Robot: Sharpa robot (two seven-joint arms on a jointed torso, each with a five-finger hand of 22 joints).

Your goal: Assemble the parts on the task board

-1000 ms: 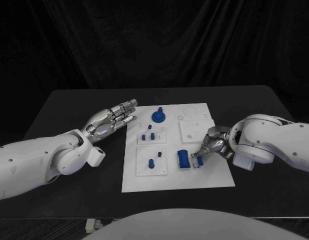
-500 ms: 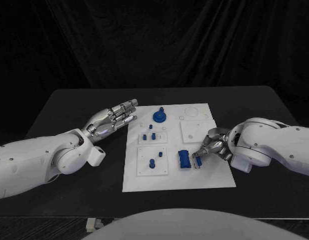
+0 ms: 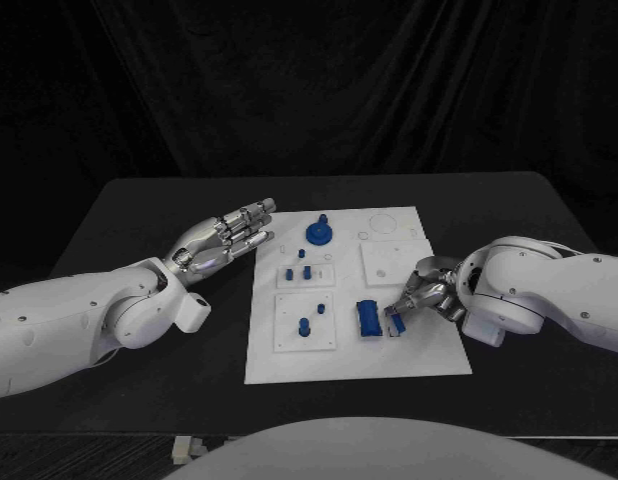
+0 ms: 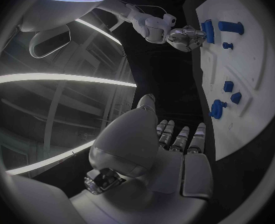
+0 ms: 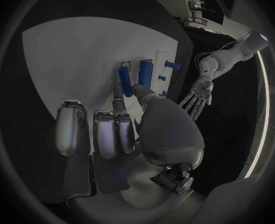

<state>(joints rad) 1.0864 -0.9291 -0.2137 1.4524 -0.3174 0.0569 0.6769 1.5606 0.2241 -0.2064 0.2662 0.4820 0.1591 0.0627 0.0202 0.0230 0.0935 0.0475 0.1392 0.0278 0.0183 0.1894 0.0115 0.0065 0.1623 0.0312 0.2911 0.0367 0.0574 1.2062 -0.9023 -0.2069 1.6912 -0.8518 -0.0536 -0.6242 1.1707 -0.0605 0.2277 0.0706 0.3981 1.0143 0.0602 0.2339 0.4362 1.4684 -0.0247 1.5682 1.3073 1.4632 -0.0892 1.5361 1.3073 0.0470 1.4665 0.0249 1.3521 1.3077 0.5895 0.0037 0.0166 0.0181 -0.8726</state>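
The white task board lies mid-table with several blue parts on it. My right hand reaches over the board's right edge, and its thumb and a finger pinch a short blue peg that lies right beside a larger blue block. The right wrist view shows the peg at the fingertips, parallel to the block. My left hand hovers open beside the board's left edge, fingers spread and holding nothing. A blue round knob stands near the board's far end.
Small blue pieces sit in the raised white plates at the board's left: two in the middle plate and two in the near one. A blank raised plate lies just beyond my right hand. Black table surrounds the board.
My right forearm has shifted slightly, while its fingers stay at the blue peg beside the block. The left hand has not moved.
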